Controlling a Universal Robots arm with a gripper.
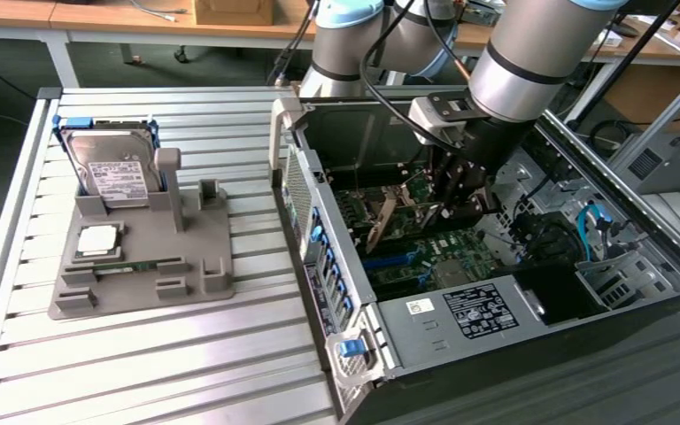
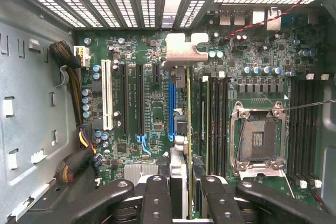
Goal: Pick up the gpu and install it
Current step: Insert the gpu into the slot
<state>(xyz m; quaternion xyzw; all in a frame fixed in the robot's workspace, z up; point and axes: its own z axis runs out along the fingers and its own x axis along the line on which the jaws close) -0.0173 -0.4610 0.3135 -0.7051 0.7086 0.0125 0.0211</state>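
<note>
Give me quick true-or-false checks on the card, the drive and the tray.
1. The tool grips the thin dark gpu card with a silver end bracket over the green motherboard. True.
2. The silver hard drive with a white label sits inside the open metal computer case. False: it stands in the grey plastic tray beside the case.
3. The motherboard's square metal processor socket is empty. True.
4. The tool holds the narrow green memory stick. False: it lies on the tray.

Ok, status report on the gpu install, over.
Pincer shut on gpu. Held edge-on inside case, over motherboard slots. Nothing seen between it and the board.
</note>
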